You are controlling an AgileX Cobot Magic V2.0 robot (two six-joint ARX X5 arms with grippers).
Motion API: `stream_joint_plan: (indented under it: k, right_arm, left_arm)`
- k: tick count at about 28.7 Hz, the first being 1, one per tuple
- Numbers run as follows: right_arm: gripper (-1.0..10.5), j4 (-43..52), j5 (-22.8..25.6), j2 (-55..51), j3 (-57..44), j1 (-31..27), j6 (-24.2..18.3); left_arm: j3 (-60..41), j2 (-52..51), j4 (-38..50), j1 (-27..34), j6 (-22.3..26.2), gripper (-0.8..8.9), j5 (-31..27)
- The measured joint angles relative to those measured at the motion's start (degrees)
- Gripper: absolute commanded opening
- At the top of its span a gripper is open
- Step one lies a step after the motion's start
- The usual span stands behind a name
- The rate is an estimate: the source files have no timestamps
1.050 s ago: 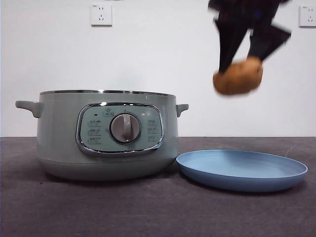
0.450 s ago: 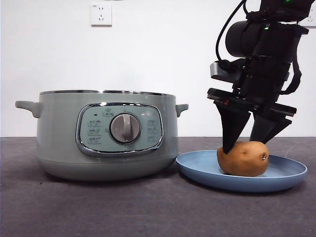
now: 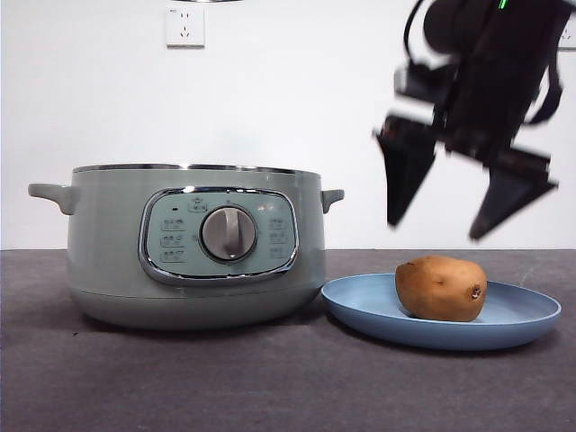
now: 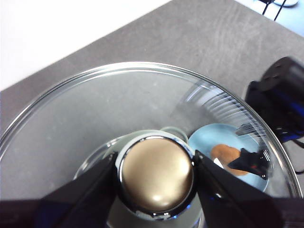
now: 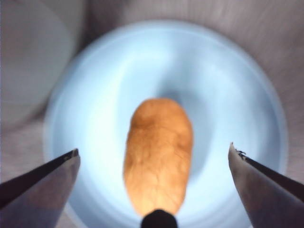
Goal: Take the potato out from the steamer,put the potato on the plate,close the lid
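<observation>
Right gripper (image 3: 454, 216) hangs at upper right of the front view, jaws spread wide, above the potato (image 3: 441, 288) lying on the plate (image 3: 360, 301). Left gripper (image 4: 156, 166) is clamped on the lid (image 4: 95, 109) by its knob. Farther left stands the steamer (image 3: 193, 243), open; lower the lid level, centred on its rim.

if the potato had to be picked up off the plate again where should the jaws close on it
Across its narrow middle, coming straight down from above. The potato lies flat on its long side on the plate, nothing touching it, and the raised rim blocks a low sideways approach. The right gripper hangs open right over it, jaws already either side of its short width.
</observation>
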Motion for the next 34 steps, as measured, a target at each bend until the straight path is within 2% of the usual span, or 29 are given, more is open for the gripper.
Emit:
stream_joint_plan:
  k: [7,13,24,29,34]
  right_arm:
    - [5.3,-0.24,0.0,-12.9,0.22,0.0,0.0]
    - [5.3,-1.03,0.0,-23.41,0.28,0.0,0.85]
    - [5.3,-4.24,0.0,-34.45,0.28,0.0,2.64]
    - [5.3,-6.38,0.0,-34.86,0.28,0.0,3.43]
    - [5.3,-6.51,0.0,-34.86,0.28,0.0,3.85]
  left_arm:
    - [0.0,0.04,1.64,0.0,0.0,-0.08,-0.07]
    - [-3.76,0.04,8.02,0.0,-0.07,-0.08,-0.07]
    - [-22.29,0.35,20.22,0.0,-0.81,-0.08,-0.66]
    - [-34.1,0.35,30.23,0.0,-1.16,-0.08,-0.92]
    - [-40.44,0.39,31.93,0.0,-1.38,-0.08,-3.48]
